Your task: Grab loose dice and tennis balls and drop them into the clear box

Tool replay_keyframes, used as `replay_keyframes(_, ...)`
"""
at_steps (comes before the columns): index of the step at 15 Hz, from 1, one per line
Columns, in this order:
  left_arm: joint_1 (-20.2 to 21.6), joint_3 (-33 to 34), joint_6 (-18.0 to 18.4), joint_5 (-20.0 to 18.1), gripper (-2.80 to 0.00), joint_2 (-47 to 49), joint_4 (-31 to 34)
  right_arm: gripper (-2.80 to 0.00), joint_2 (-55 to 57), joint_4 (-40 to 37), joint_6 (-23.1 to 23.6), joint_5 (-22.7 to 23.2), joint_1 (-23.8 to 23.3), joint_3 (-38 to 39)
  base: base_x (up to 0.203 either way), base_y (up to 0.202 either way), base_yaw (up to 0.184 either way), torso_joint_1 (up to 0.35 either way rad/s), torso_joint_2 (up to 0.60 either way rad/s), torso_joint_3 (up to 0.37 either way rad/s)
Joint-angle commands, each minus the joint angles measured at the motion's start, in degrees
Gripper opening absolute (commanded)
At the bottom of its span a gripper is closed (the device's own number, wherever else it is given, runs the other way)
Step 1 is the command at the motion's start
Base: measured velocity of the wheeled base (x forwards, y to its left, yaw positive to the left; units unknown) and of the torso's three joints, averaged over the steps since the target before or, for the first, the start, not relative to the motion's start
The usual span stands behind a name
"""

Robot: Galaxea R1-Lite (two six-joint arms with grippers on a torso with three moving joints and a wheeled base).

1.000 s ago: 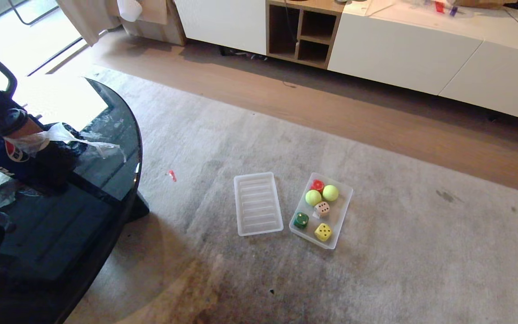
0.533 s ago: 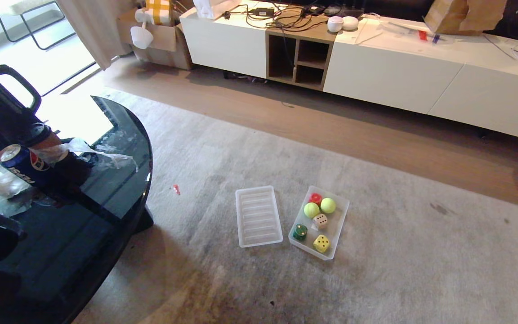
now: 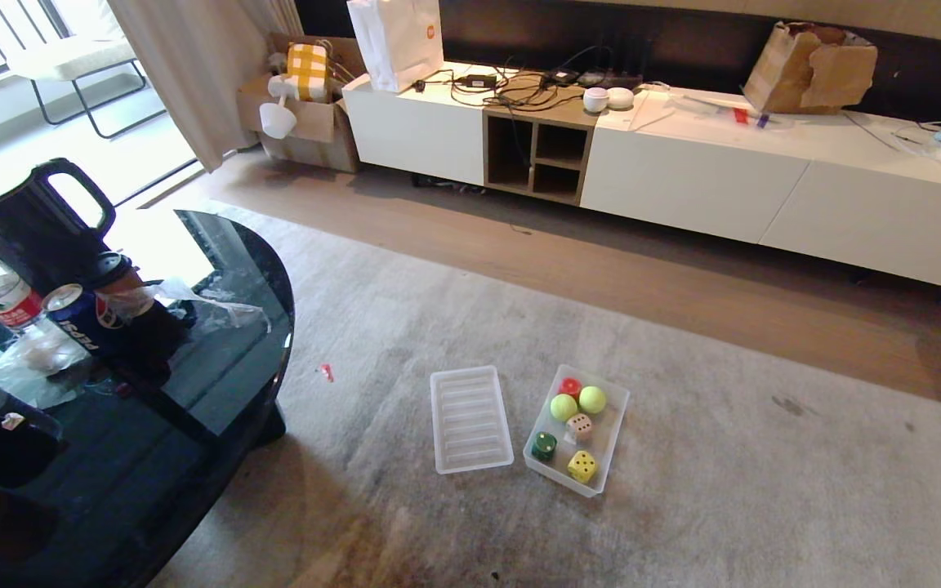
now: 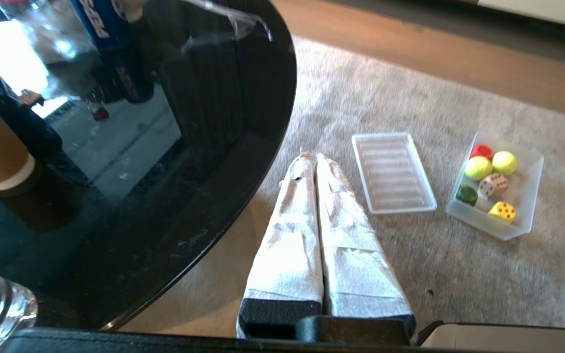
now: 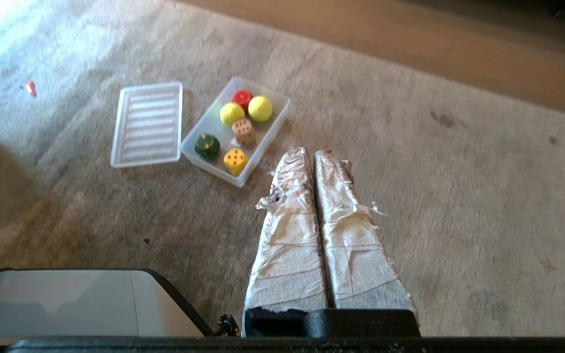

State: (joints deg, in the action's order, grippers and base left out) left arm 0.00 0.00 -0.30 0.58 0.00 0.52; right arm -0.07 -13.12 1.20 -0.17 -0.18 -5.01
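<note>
- Both grippers hang empty above the grey carpet [image 3: 764,490]: left gripper [image 4: 316,159] with its white-wrapped fingers pressed together beside the black glass table [image 4: 174,147], right gripper [image 5: 312,153] closed the same way, near the box.
- On the carpet sits the shallow clear plastic box [image 3: 611,441], holding everything.
- Two matte yellow-green tennis balls [image 3: 577,403] lie side by side, touching.
- Just beside them, the beige wooden die [image 3: 578,425] with dark pips; the bright yellow die [image 3: 581,466] with black pips sits at the near end.
- A red die [image 3: 570,385] and a green die [image 3: 544,445] share the box.
- The ribbed translucent lid [image 3: 469,419] lies flat alongside.
</note>
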Motion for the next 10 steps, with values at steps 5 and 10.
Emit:
replay_keyframes(5,0.0,0.0,0.04,0.03,-2.8,0.0,0.0,-2.8,-0.1,-0.07,0.04,-0.01,0.01,0.0,0.0,0.0,0.0,0.005,0.0,0.202)
replay_keyframes(10,0.0,0.01,0.04,0.03,-2.8,0.0,0.0,-2.8,-0.1,-0.07,0.04,-0.01,0.01,0.0,0.0,0.0,0.0,0.006,0.0,0.205)
